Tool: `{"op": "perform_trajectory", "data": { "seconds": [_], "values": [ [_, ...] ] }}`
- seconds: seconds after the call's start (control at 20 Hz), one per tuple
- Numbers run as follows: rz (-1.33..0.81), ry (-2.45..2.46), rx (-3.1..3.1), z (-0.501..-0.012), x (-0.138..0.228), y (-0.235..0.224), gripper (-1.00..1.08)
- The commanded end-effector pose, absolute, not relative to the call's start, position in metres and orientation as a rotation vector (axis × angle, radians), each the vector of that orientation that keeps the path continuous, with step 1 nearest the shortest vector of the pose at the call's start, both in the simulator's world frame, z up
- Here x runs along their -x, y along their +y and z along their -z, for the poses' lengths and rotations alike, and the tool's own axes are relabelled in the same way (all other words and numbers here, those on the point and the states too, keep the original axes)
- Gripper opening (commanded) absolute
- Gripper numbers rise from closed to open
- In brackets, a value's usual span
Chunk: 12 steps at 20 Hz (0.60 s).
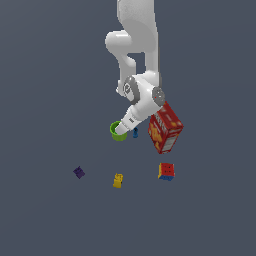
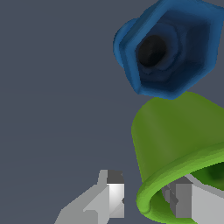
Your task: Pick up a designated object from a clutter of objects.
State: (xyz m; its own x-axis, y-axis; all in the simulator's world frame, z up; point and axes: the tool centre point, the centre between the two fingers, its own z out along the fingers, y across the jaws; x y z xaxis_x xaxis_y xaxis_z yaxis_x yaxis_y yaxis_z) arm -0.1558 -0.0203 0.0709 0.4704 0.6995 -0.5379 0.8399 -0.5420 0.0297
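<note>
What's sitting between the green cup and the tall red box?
In the exterior view, a tiny blue piece lies between the bright green round cup and the tall red cracker box, partly beneath the white arm.

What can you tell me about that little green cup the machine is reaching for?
The green cup is small, round and bright green, with a thick rolled rim and a hollow inside, and looks like smooth plastic. It sits beside the blue piece and is shorter than the red box. The wrist view shows the gripper straddling its wall: one finger inside the rim, the other outside. Whether the jaws press the wall is unclear.
</note>
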Motion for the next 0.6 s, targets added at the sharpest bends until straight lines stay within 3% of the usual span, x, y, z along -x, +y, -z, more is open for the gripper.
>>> {"op": "perform_trajectory", "data": {
  "seconds": [0.0,0.55],
  "values": [
    [0.688,1.311,-2.431,-0.071,0.1554,-0.0203,-1.0],
    [0.689,1.31,-2.432,-0.0722,0.1548,-0.021,-1.0]
  ]
}}
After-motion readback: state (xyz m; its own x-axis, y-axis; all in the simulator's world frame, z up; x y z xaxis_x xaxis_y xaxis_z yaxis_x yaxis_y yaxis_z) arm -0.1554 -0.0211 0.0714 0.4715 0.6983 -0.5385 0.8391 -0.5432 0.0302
